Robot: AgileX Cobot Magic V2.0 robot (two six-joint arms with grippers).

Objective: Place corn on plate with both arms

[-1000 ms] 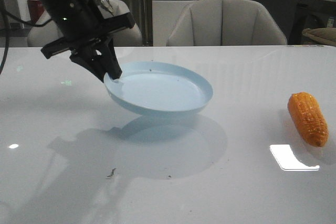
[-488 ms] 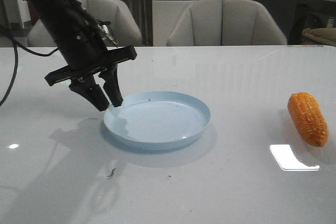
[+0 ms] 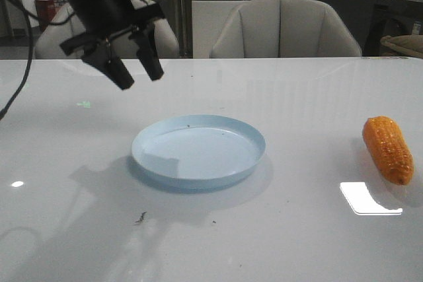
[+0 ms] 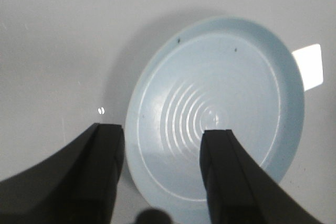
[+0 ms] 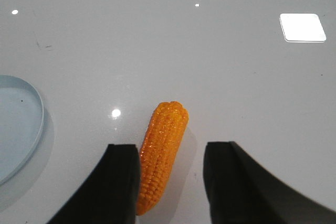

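Behind the glossy white desk (image 3: 297,97), 2 pale upholstered chairs (image 3: 284,28) are standing against a dim room. On the desk the plate (image 3: 198,148) is lying flat, pale blue with a low rim and a few dark specks, casting a soft shadow around its near edge. The left claw (image 3: 132,70) is hanging in the air above and behind the plate's left side, its 2 black fingers (image 3: 149,61) spread apart and gripping nothing. In the left wrist view the same plate (image 4: 220,124) is showing between and beyond those parted fingers, with faint rings at its centre. The corn (image 3: 388,148) is resting on the desk well to the right of the plate, orange and bumpy, lying on its side. In the right wrist view the right claw (image 5: 170,182) is gaping wide, its fingers on either side of the corn (image 5: 160,153), though whether they are touching it is unclear.
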